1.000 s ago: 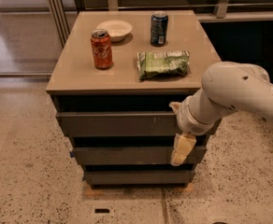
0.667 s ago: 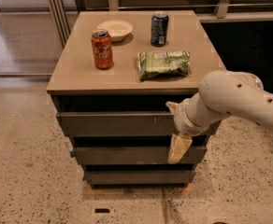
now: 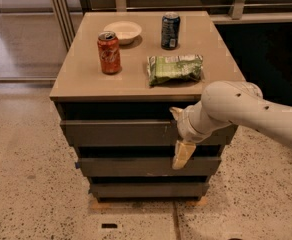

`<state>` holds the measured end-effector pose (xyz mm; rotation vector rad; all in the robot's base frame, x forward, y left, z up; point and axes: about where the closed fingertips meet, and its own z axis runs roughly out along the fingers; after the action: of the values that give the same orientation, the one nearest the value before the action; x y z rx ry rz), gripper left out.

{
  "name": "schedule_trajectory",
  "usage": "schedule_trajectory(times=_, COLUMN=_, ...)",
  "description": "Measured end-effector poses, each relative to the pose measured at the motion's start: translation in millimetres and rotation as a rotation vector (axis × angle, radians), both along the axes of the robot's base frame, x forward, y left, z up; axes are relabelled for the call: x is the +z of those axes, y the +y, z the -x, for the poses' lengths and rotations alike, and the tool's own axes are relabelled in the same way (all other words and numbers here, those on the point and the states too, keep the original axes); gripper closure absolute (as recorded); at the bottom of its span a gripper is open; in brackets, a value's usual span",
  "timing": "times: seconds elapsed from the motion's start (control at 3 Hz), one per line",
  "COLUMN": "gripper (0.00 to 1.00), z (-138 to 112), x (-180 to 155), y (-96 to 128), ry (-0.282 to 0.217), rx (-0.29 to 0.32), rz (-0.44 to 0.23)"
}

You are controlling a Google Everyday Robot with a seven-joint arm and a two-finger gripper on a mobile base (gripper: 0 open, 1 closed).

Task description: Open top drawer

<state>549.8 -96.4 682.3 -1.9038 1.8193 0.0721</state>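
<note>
Cabinet top point(image 3: 81, 79), left to right: red soda can point(image 3: 108, 52), pale bowl point(image 3: 122, 31), dark can point(image 3: 170, 30), green snack bag point(image 3: 175, 69). Directly beneath, the top drawer point(image 3: 116, 132). Its right part is hidden by the gripper point(image 3: 178, 134), fingers point(image 3: 183, 155) spread, one at the panel's upper edge, one past its lower edge. White arm point(image 3: 251, 111) cut off at right.

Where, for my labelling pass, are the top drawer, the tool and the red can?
top drawer point(image 3: 116, 133): camera view, left half of its front panel.
tool point(image 3: 179, 136): camera view, its middle, in front of the top drawer's right part.
red can point(image 3: 109, 54): camera view, middle of its body.
</note>
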Motion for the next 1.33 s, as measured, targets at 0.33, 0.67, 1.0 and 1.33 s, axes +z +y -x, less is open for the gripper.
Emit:
schedule_trajectory(times=0.33, gripper=0.0, z=-19.3, x=-13.2, y=3.8, ry=0.003, rx=0.01, rz=0.014)
schedule_trajectory(times=0.67, gripper=0.0, z=-53.0, x=-36.6, y=7.6, ry=0.036, rx=0.008, rz=0.052)
schedule_trajectory(times=1.0, gripper=0.0, z=-55.8, x=-38.5, y=8.2, ry=0.039, rx=0.008, rz=0.055)
schedule_trajectory(times=1.33, gripper=0.0, z=-52.9, x=-40.4, y=11.2, ry=0.066, rx=0.024, rz=0.049)
